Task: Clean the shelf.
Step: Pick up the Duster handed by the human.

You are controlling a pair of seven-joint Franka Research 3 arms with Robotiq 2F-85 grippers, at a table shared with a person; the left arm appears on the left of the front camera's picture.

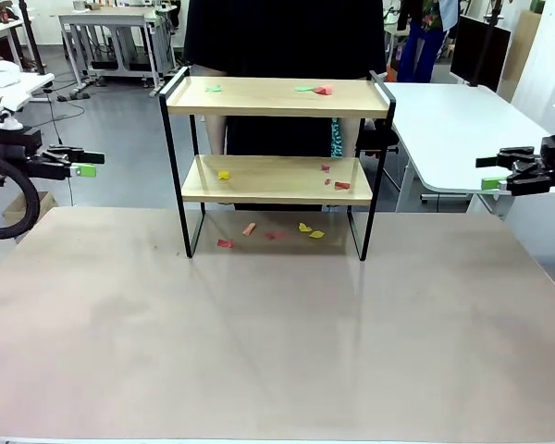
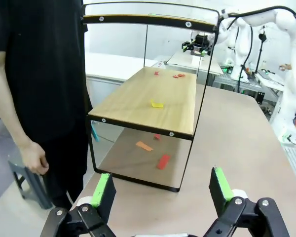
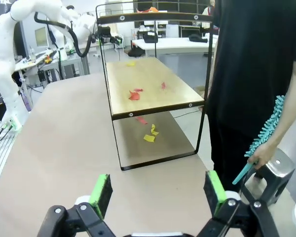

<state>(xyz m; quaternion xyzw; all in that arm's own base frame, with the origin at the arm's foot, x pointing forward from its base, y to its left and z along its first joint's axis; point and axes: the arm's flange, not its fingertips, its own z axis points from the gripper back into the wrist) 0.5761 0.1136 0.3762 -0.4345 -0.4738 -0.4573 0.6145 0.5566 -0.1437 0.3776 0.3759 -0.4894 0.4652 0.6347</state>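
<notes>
Upright, the shelf (image 1: pixel 277 97) runs lengthwise across the table (image 1: pixel 277 342)

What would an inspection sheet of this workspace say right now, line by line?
Surface: tan table, with the shelf standing at its far side.
Job's things: two-tier shelf, upright, with bits lying on both boards.
Clutter: coloured scraps on the boards, and more on the table under the shelf.
Pincers: left pincer open; right pincer open; both are out at the sides, holding nothing.
Cables: black cable looping by the left arm.
Surroundings: person behind the shelf, holding a teal duster; white tables beyond.
</notes>
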